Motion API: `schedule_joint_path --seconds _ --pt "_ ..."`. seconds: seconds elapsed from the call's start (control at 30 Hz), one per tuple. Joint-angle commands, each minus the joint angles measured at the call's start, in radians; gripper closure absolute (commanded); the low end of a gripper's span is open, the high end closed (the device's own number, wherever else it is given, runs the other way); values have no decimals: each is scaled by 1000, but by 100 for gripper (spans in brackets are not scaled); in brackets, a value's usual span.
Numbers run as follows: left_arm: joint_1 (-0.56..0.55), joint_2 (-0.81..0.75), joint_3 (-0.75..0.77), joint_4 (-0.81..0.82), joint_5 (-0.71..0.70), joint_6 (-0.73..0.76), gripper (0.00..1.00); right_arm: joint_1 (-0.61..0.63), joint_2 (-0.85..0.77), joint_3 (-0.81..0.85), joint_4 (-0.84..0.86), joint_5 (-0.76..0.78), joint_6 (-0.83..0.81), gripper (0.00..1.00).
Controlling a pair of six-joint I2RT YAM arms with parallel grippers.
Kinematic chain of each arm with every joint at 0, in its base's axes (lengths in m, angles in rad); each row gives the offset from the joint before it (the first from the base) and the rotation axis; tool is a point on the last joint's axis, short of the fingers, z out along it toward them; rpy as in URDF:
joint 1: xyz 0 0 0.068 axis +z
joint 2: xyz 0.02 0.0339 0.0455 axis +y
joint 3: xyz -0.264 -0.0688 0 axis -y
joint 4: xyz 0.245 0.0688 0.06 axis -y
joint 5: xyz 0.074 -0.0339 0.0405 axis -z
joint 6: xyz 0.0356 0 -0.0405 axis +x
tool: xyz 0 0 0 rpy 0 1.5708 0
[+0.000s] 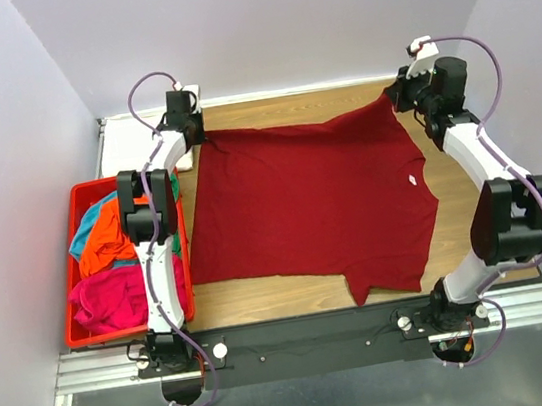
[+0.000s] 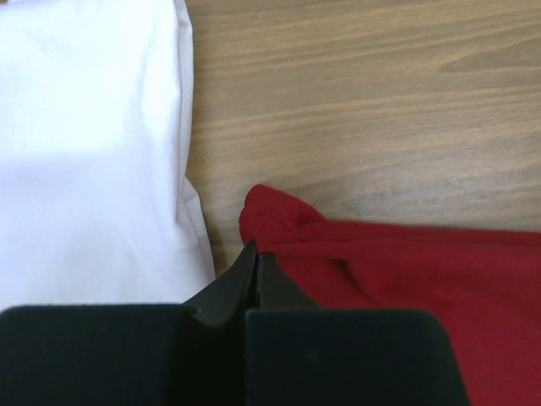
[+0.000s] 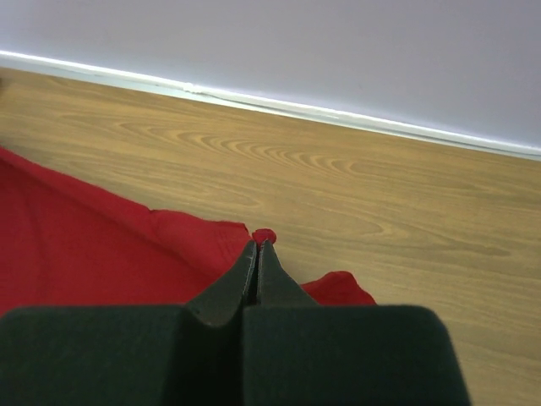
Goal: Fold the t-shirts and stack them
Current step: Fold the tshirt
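Observation:
A dark red t-shirt (image 1: 311, 202) lies spread flat on the wooden table, its collar toward the right. My left gripper (image 1: 191, 139) is shut on the shirt's far left corner; in the left wrist view the jaws (image 2: 256, 250) meet on bunched red cloth (image 2: 406, 271). At the far right corner my right gripper (image 1: 400, 94) is also shut, and a small nub of red cloth (image 3: 265, 236) pokes out past its closed tips (image 3: 256, 247). A white t-shirt (image 1: 129, 142) lies at the far left, right beside the left gripper (image 2: 84, 152).
A red plastic bin (image 1: 78, 336) stands at the left edge, holding orange (image 1: 105, 241), magenta (image 1: 108, 297) and teal (image 1: 82, 235) shirts. The back wall (image 3: 338, 51) runs close behind both grippers. Bare wood (image 1: 264, 295) shows along the near edge of the red shirt.

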Motion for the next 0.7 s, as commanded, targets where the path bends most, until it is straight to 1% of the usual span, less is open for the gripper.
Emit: schedule_joint_path --seconds 0.0,0.1,0.37,0.67 --pt "-15 -106 -62 58 -69 12 100 -2 -88 -50 11 -30 11 100" --pt "-17 -153 -157 101 -81 7 100 -2 -129 -91 11 -30 7 99" --pt "-20 -245 -288 177 -86 -9 100 -2 -205 -170 5 -13 -3 100" --pt "-24 -350 -443 225 -91 -29 100 -2 -235 -213 5 17 -4 100"
